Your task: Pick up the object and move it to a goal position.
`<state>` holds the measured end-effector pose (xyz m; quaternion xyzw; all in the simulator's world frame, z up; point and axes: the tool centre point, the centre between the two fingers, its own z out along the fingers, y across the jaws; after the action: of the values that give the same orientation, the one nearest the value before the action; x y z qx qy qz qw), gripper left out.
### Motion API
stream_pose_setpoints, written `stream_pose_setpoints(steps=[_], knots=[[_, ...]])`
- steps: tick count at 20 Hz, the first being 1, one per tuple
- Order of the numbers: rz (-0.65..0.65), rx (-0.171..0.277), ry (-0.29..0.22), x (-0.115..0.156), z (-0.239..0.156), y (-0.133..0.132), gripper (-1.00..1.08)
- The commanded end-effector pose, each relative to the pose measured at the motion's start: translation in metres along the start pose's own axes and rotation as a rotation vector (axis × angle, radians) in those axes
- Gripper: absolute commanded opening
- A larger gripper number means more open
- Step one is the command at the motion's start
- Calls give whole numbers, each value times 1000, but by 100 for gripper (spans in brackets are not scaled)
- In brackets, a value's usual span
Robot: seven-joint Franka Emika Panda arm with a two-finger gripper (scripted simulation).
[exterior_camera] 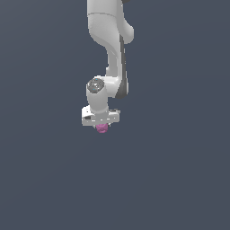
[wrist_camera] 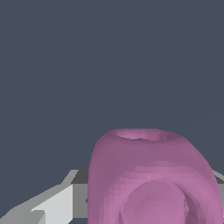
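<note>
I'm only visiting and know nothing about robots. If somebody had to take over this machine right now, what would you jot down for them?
Pincer: it appears shut on the pink object, which sits right under the white hand; the wrist view shows the object filling the space at the fingers.
Object: at the pincer, with plain grey floor all around. Whether it is lifted off the floor cannot be told.
Done: the grab, as far as can be seen.
Left: carry the object to the goal. No goal marker shows in either view, so find out where it is first.
</note>
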<state>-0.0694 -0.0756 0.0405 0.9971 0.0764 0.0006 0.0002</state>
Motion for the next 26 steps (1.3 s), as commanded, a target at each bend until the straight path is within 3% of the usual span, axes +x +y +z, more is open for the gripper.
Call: stream_pose_setpoints(steps=[1, 12, 26], knots=[[0, 0, 0, 0, 0, 0, -100], [0, 0, 0, 19, -28, -18, -100], [0, -1, 0, 89, -130, -82, -100]])
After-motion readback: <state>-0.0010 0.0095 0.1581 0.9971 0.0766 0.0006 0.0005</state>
